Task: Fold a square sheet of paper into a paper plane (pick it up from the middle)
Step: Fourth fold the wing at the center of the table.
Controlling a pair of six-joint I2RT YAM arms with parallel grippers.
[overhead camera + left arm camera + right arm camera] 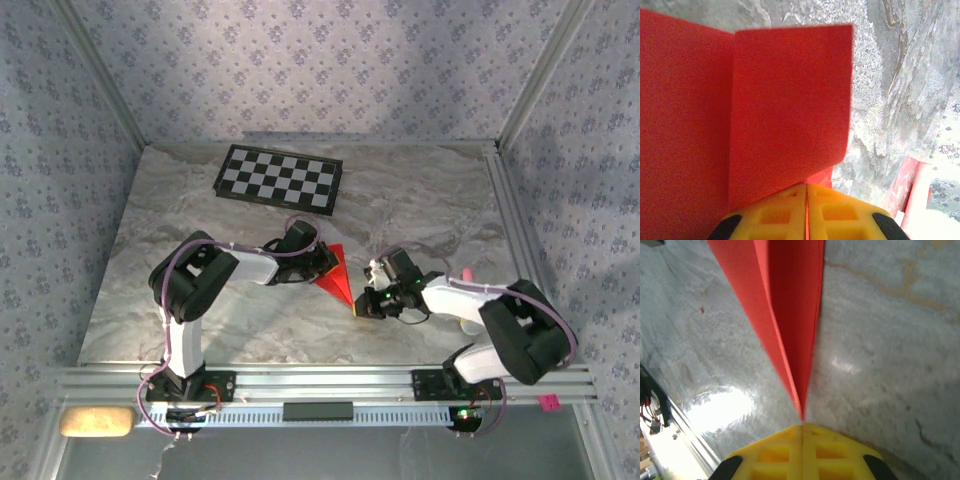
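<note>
Left fingers (812,212) part open at creased red paper sheet (790,100), right fingers (808,445) shut at its pointed end. Sheet to be held by the left fingers; crease aligned before pressing onto counter (880,340)

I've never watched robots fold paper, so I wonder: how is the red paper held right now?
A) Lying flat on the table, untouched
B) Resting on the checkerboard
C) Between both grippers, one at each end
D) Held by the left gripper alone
C: the red paper runs between the two arms, and with the part-open yellow fingers of the left gripper and the shut fingers of the right gripper each at one end.
</note>
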